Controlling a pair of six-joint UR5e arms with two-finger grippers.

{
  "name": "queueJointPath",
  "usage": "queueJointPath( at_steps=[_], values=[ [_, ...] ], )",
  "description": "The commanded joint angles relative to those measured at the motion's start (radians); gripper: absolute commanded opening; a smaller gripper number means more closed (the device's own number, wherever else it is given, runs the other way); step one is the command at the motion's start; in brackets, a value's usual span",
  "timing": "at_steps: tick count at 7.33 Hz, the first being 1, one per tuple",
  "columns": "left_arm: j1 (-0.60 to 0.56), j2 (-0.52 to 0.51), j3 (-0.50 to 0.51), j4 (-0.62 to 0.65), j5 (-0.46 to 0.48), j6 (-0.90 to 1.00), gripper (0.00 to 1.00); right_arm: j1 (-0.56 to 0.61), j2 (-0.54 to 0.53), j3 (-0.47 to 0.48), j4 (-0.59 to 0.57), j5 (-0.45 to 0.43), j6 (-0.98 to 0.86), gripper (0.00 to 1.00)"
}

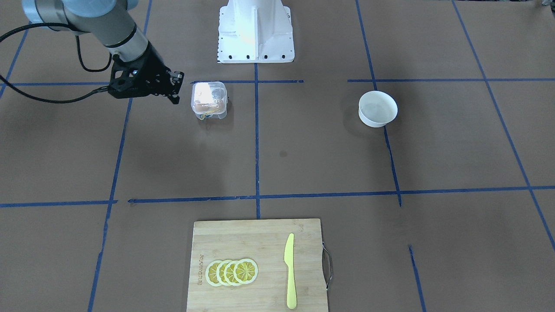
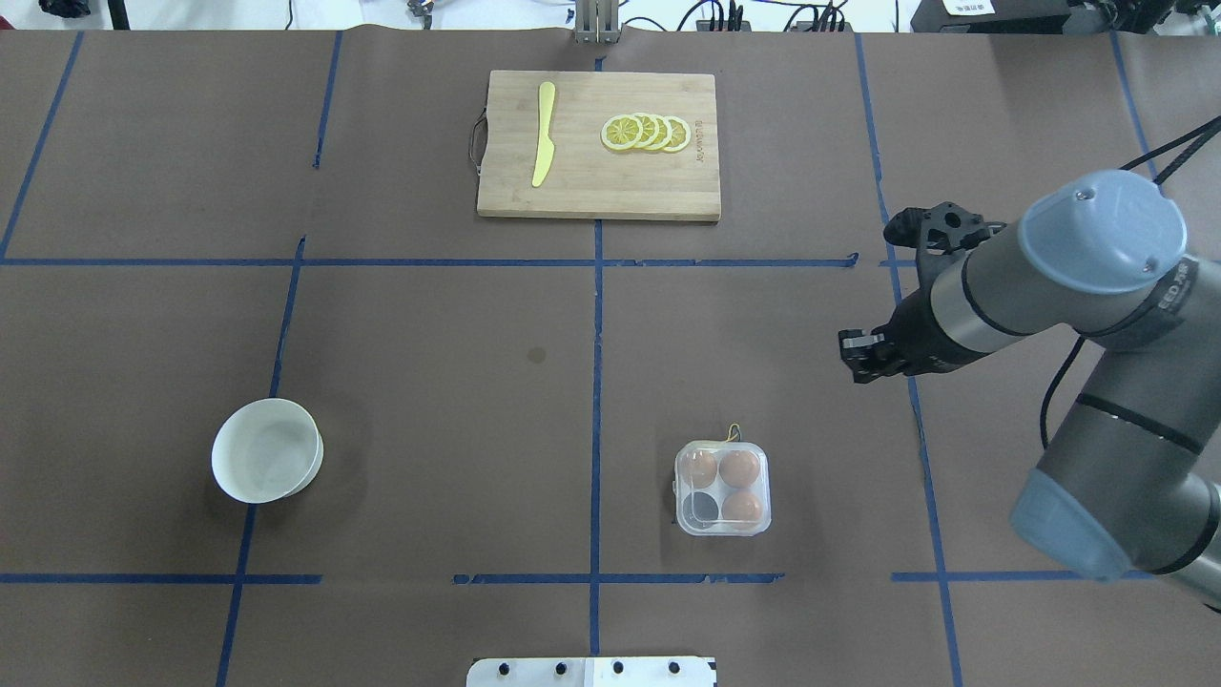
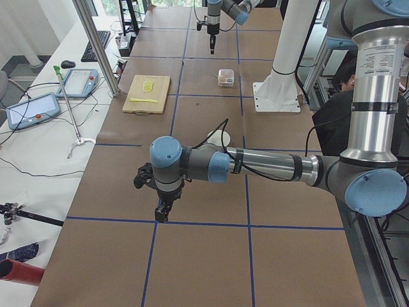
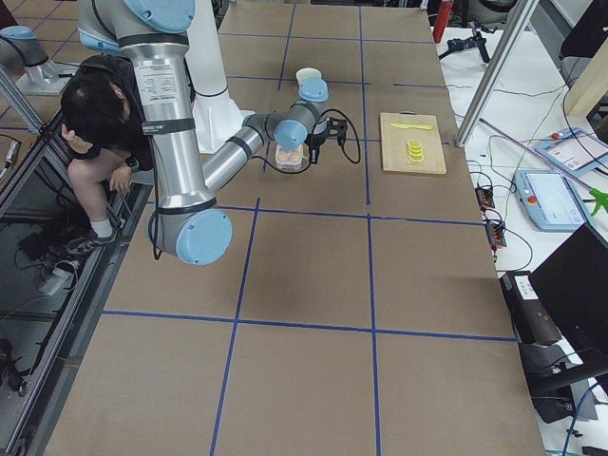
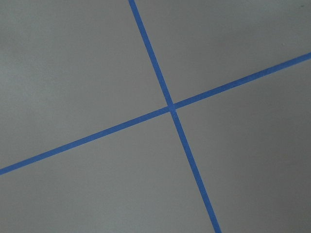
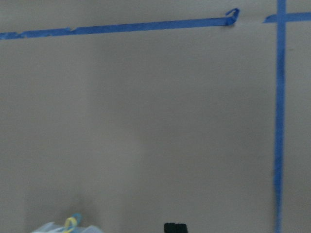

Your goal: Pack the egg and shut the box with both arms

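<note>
We found the box [image 2: 722, 489] standing on the desk [image 2: 429, 382], a short way from the right fingers [image 2: 863, 361], towards the robot's base and the desk's middle, and clear of them. Three brown eggs [image 2: 739, 468] sat in three of its four cells. The fourth cell [image 2: 702, 507] showed dark, and we could not tell which egg was the one to be packed. The clear lid appeared to lie down over the cells, with the yellow band [image 2: 733, 434] at the box edge nearest those fingers. We could not establish whether it was latched. The right fingers hung above bare desk and held nothing. The right wrist view showed only one dark tip at its lower edge, but the fingers were pressed together. In our judgement this stand-off placing kept them from knocking the light box. The left fingers [image 3: 162, 211] hung high over a tape crossing, well apart from the box and on the far side of the white bowl [image 2: 310, 468] from it. They showed only in the side view, so we could not tell their state. In our judgement packing was done or nearly so, and any remaining press on the lid would need both sets of fingers brought to the box.
</note>
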Motion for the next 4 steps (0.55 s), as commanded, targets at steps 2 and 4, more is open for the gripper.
queueJointPath(
  at_steps=[2, 4],
  values=[
    [0.000, 0.006, 0.005, -0.001, 0.000, -0.002, 1.00, 0.367, -0.135, -0.135, -0.043, 0.125, -0.572, 0.34],
    [0.000, 0.009, 0.002, 0.001, 0.001, -0.002, 1.00, 0.570, -0.126, -0.238, -0.163, 0.123, -0.904, 1.00]
  ],
)
